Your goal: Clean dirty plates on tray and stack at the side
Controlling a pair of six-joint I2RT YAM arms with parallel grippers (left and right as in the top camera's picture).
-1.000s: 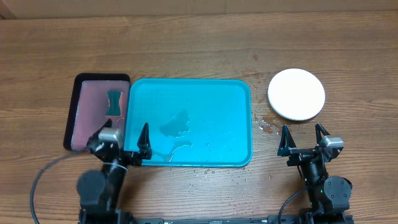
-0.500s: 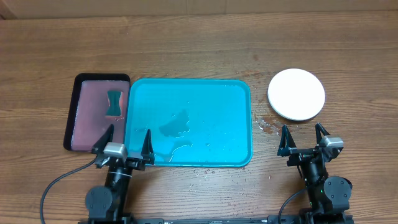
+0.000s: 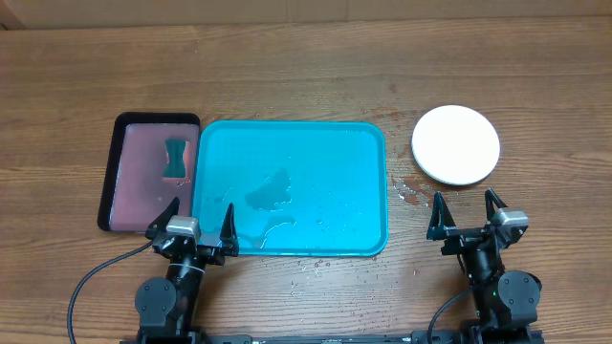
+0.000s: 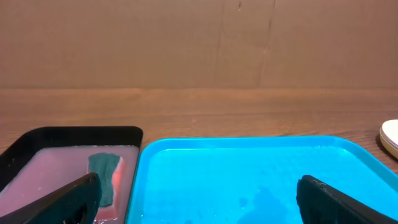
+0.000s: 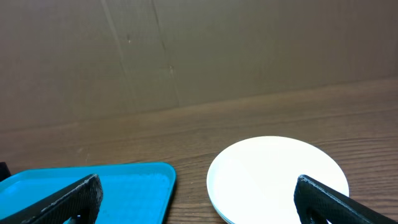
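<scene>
The turquoise tray (image 3: 335,143) lies mid-table, wet, with no plate on it; it also shows in the left wrist view (image 4: 249,162) and the right wrist view (image 5: 124,180). A white plate (image 3: 456,144) sits to the tray's right, on top of a stack whose lower plates are hidden; it also shows in the right wrist view (image 5: 273,171). The light blue and yellow-green plates are not visible. My left gripper (image 3: 197,222) is open and empty at the tray's near left corner. My right gripper (image 3: 467,212) is open and empty, just in front of the white plate.
A black-rimmed pinkish tray (image 3: 134,186) with a teal sponge (image 3: 175,158) lies left of the turquoise tray. Water drops (image 3: 409,194) lie on the wood between tray and plate. A brown cardboard wall (image 4: 199,43) stands behind the table.
My left gripper has moved down a little and shifted slightly right. The right arm, tray and plate have not moved.
</scene>
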